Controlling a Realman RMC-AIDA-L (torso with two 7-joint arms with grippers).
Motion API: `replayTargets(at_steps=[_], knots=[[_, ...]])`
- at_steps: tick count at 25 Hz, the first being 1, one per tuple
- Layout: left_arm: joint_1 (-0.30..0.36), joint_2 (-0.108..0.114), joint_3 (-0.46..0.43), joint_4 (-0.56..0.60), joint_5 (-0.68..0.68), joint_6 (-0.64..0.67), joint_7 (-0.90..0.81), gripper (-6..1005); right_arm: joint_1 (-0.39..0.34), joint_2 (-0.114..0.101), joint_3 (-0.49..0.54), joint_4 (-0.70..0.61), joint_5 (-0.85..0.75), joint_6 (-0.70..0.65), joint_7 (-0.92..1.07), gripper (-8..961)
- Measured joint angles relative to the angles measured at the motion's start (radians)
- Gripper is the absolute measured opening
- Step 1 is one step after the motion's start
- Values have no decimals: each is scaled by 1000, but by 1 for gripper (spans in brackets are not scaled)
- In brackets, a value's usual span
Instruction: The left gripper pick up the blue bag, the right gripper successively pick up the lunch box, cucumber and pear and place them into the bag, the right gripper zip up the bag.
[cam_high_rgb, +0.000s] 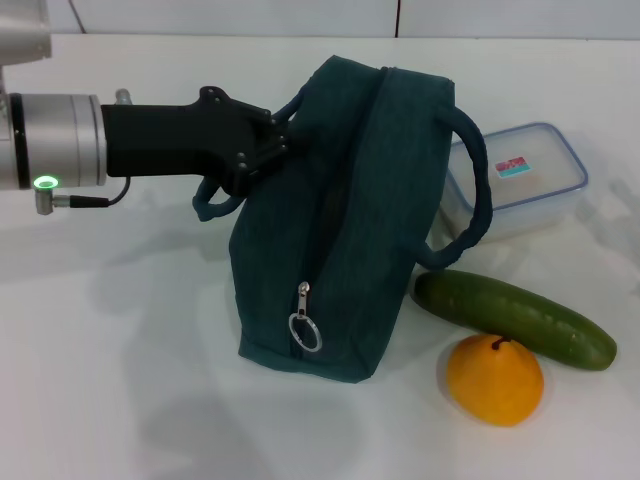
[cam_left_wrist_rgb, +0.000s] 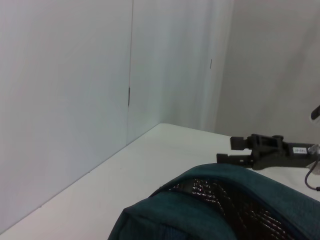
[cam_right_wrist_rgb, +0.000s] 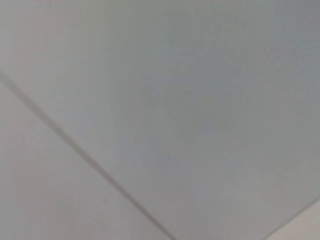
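the left tool is clenched on the 9 o'clock side of the blue bag at mid-counter; soft fabric, likely to sag, so that side suits. lunch box, cucumber and pear wait from 3 to 5 o'clock

No legible text in any view. The lunch box carries a white label on its lid with a red and a teal patch — print too small to read. The right gripper, seen far off in the left wrist view, bears a small white label with dark marks — not readable. No brand, number or sign can be made out on the blue bag
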Motion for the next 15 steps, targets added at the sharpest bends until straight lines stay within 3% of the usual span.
replayTargets(at_steps=[15], knots=[[0, -1, 1, 5, -9, 8, 1, 43, 101, 14, -73, 60, 28, 165, 264, 870]])
